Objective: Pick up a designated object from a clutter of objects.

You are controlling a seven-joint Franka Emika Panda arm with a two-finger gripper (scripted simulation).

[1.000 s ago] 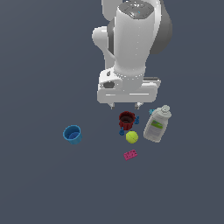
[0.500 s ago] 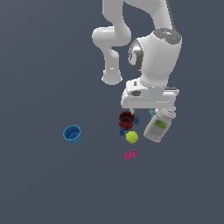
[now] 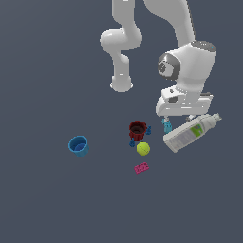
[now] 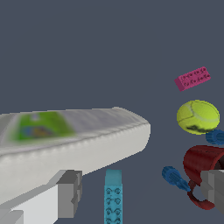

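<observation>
Teal brick (image 4: 113, 196) low-centre in wrist view, between spread fingers (image 4: 69, 192), long axis up-frame; gripper (image 4: 140, 192) released, bottle (image 4: 65, 140) crowding.

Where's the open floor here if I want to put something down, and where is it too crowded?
Bare floor lies between the blue cup and the dark red cup, and below the pink brick in the exterior view. It is crowded around the red cup, the ball, the teal brick and the white bottle, where the tool hangs.
</observation>
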